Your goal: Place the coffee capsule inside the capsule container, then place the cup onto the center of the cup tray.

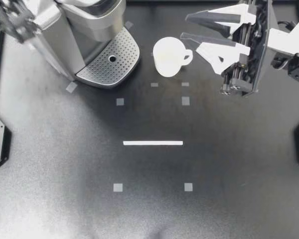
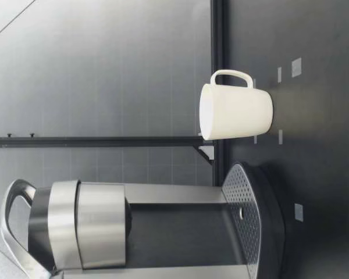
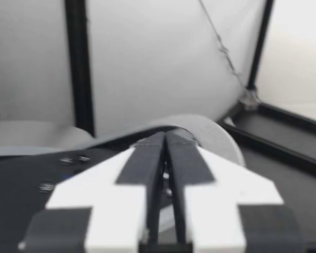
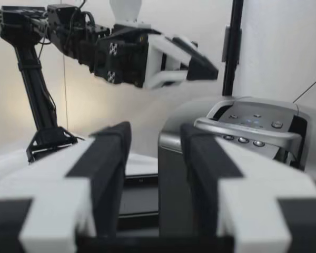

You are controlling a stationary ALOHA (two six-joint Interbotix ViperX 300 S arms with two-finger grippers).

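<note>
Cup [image 1: 168, 56] upright on the worktop [image 1: 214, 164], just beside the cup tray [image 1: 120, 54] and not on it; there's a gap between the two. The handle points away from the coffee machine [image 1: 84, 25], toward my right end effector [image 1: 184, 27]. Low view agrees: cup [image 2: 235, 111] stands on the worktop beside the tray [image 2: 247, 215], handle on the side away from the machine [image 2: 104, 232].

Right end effector is about half open with nothing gripped, its tips near the cup handle but not touching. From the right wrist, the end effector [image 4: 155, 132] shows both fingers [image 4: 108, 168] well apart, with the machine [image 4: 253, 132] ahead through the gap.

Left end effector [image 3: 166, 141] is narrow, fingers pressed together; can't tell if anything sits between them. The right wrist view shows it [image 4: 208, 67] hanging above the machine's top. In the top view the left arm [image 1: 15, 20] shows, beside the machine.

A white tape strip [image 1: 153, 143] lies mid-worktop, well apart from the cup.
</note>
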